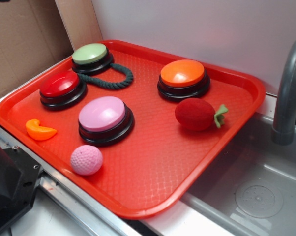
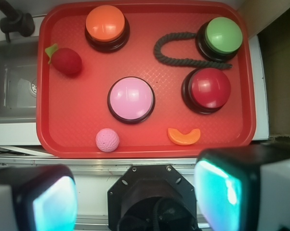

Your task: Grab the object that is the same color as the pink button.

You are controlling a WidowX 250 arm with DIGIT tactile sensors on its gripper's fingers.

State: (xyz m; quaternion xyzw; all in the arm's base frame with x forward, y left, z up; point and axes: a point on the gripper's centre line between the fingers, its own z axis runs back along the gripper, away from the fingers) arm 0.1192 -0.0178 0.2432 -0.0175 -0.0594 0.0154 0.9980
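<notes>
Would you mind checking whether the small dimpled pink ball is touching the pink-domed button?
Apart. The wrist view shows bare red tray between the small dimpled pink ball and the pink-domed button.

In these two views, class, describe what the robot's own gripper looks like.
In the wrist view, the gripper has two blocky fingers with pale grey outer shells and glossy inner faces reflecting teal. Between them sits a black octagonal mount with small screws. A dark cable but no markings are visible.

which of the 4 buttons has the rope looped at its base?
The green button, at the tray's far corner; the dark rope curls out from its base. The red, pink and orange buttons have none.
</notes>
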